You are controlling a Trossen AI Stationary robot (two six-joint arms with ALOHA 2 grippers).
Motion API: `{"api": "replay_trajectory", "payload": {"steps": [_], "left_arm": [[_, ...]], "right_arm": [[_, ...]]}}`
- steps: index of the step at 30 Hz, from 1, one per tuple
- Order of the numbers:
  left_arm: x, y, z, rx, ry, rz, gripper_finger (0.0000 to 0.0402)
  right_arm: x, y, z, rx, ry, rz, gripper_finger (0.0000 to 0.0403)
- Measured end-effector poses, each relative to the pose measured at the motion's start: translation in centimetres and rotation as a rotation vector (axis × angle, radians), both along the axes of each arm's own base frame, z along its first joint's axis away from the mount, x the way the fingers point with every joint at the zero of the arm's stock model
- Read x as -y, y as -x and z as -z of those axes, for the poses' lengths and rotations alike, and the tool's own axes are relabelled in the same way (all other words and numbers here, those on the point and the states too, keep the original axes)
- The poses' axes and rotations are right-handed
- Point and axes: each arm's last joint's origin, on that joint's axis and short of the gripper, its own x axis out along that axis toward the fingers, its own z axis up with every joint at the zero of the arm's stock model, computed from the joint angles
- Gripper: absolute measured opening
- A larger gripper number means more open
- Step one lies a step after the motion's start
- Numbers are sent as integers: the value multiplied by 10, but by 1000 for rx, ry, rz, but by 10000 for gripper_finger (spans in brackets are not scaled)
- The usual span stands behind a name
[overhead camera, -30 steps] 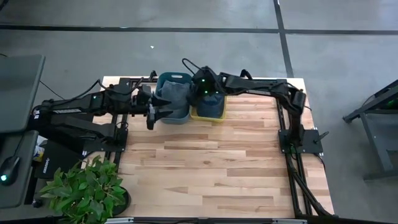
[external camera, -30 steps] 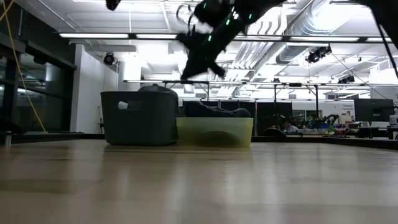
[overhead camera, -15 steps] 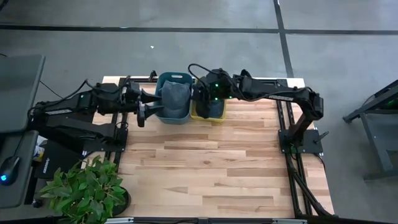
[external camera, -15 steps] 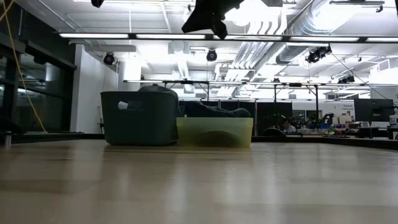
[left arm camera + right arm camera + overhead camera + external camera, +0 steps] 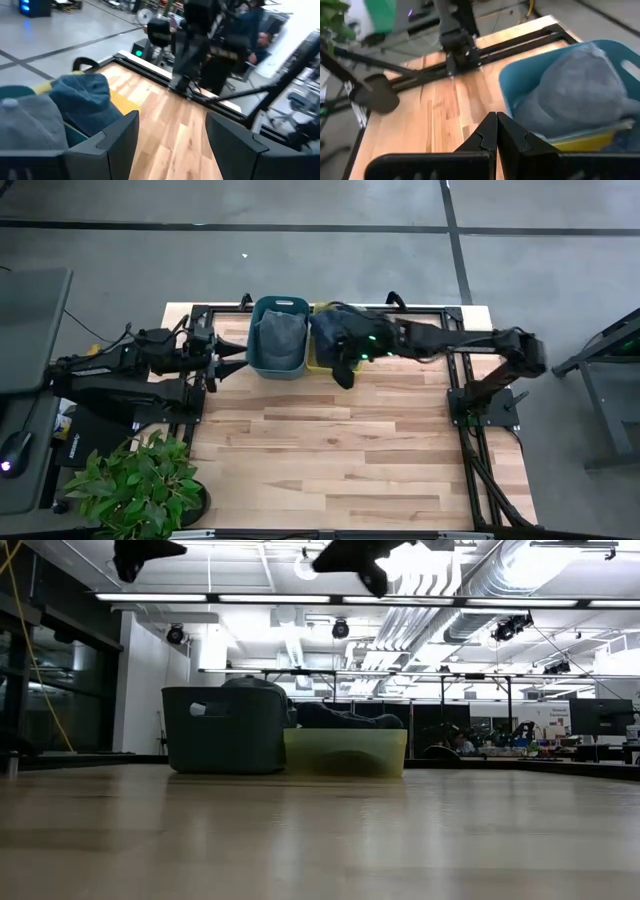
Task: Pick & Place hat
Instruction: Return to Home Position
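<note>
Wood of the bench (image 5: 320,830) fills the low view's foreground, pale and smooth. Beyond, centre left, the blue bin (image 5: 222,730) holds a gray cap (image 5: 575,95); touching its right side, the yellow bin (image 5: 345,752) holds the blue cap (image 5: 82,97). Both caps look light, soft, crushable; pinching brim or crown would suit. Above, the left claw (image 5: 172,119) gapes, released, left of the bins; the right claw (image 5: 496,120), above the yellow bin, is clenched on nothing. Behind spreads a bright workshop.

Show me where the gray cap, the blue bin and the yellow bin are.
gray cap (image 5: 282,336): high view, on its crown.
blue bin (image 5: 281,302): high view, on its rim.
yellow bin (image 5: 345,753): low view, on its front wall.
</note>
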Motion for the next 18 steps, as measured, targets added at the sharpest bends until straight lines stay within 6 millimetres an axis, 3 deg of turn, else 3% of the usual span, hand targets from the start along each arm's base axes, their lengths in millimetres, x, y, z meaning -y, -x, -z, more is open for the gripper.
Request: {"api": "replay_trajectory", "payload": {"steps": [12, 18], "left_arm": [[2, 15, 55, 92, 63, 29, 227], [3, 16, 73, 119, 83, 79, 227]], "right_arm": [[-37, 112, 6, 258, -39, 227, 0], [-52, 145, 15, 379, -44, 280, 0]]}}
